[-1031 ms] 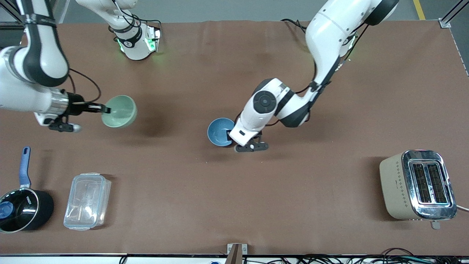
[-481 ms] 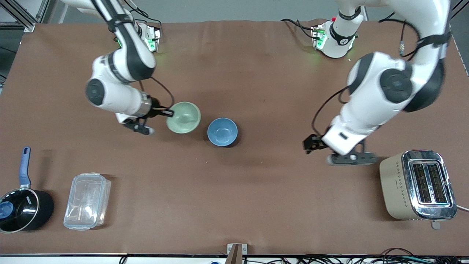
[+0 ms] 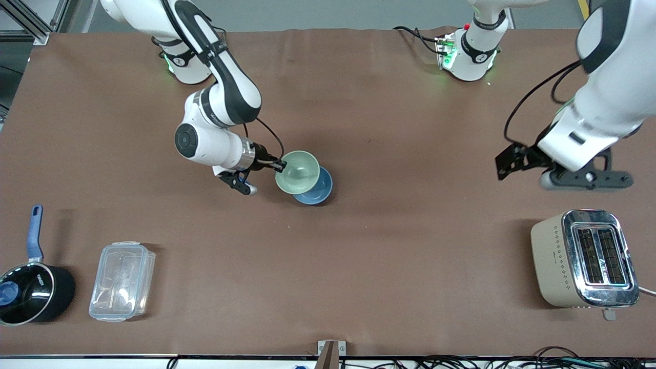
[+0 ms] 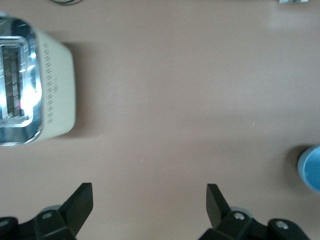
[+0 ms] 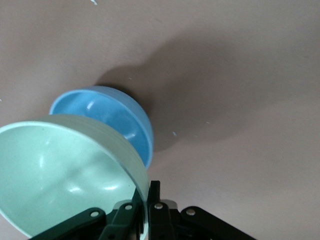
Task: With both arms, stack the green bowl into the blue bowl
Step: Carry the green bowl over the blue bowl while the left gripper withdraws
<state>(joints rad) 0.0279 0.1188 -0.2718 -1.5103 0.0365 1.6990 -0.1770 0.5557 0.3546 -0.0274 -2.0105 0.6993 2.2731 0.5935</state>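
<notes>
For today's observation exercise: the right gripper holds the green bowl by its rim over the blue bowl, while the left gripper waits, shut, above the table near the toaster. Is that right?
Not quite. The left gripper is open, not shut; the left wrist view shows its fingers spread wide apart. The rest stands: the right gripper holds the green bowl by its rim over the blue bowl, and the left one waits above the table near the toaster.

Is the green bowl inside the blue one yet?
Not yet. The green bowl hangs tilted in the right gripper, partly over the blue bowl.
</notes>
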